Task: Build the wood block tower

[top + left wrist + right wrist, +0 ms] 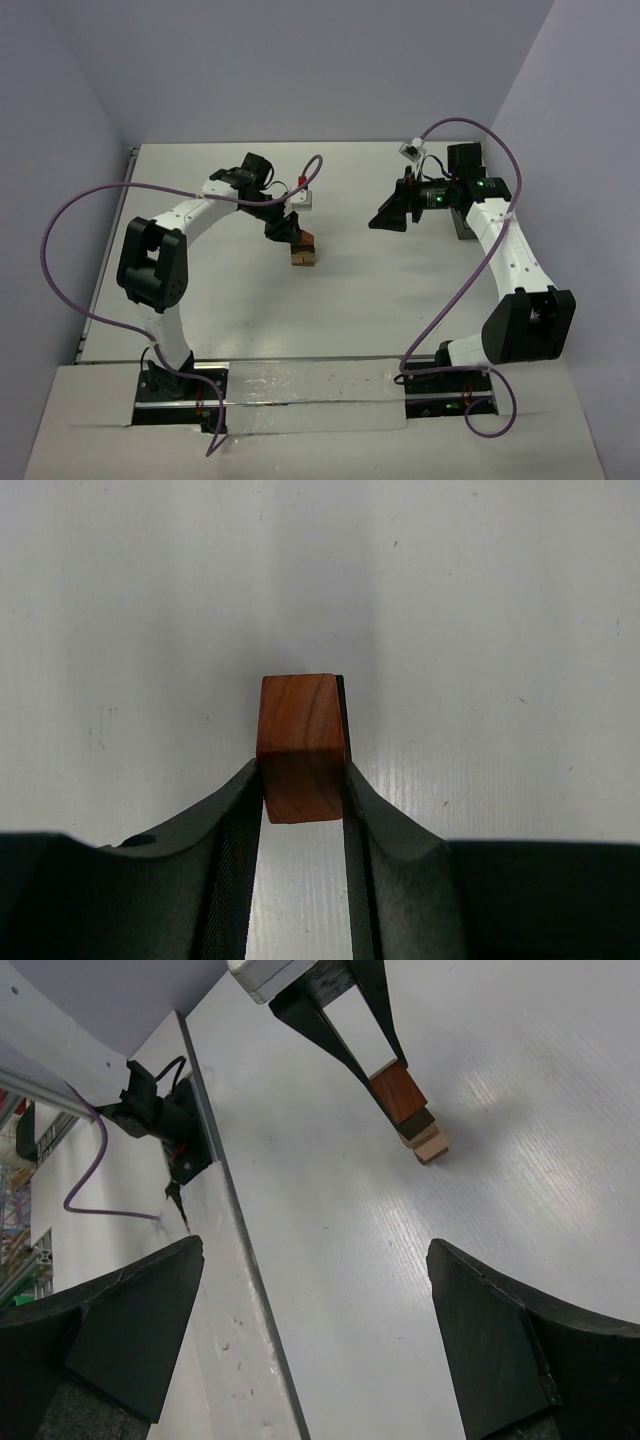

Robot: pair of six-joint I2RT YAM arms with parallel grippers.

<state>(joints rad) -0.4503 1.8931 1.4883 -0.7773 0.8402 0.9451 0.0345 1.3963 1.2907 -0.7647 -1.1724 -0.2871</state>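
- The left gripper (288,230) is clamped on a small reddish-brown wooden block (302,748). Its two black fingers (225,830) press on opposite sides of the block's near end, and the far end juts out past the fingertips.
- Directly below those fingertips, on the white table (200,300), stands the start of the wood block tower (428,1140). The right wrist view shows a light tan wooden block (303,259) with a darker brown piece (417,1122) on top of it.
- The held block is at the top of that stack, lined up over it. The views do not show whether it already rests on the darker piece or hangs just clear of it.
- The step in hand appears to be placing the top piece.
- The next move likely calls for seating the block flat on the stack. The fingers would then part slowly and evenly so that neither drags it sideways, and lift straight up, since so small a stack would topple at a nudge.
- The right gripper (388,217) holds and touches nothing, its dark fingers (120,1330) spread wide. It hangs well apart from the tower, with its open fingertips turned toward the tower and the left gripper.
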